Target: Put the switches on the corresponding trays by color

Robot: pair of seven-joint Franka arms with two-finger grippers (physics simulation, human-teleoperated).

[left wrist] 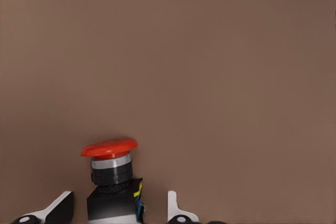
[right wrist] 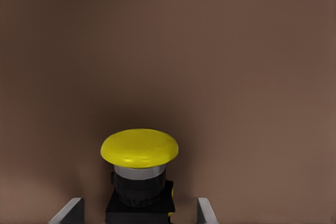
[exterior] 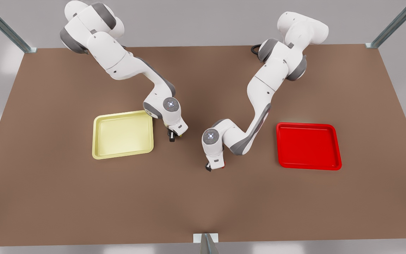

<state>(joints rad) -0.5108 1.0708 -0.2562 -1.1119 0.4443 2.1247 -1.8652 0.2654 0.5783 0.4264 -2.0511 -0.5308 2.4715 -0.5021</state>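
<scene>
The left pincer (exterior: 213, 167) straddled the red switch (left wrist: 111, 179) with a gap on either side, mid-desk (exterior: 203, 204), well apart from the red tray (exterior: 337, 148). The right pincer (exterior: 173, 135) likewise bracketed the yellow switch (right wrist: 139, 174) loosely, just beside the yellow tray (exterior: 96, 141) rim. Broad bare desk lay toward the near edge.
</scene>
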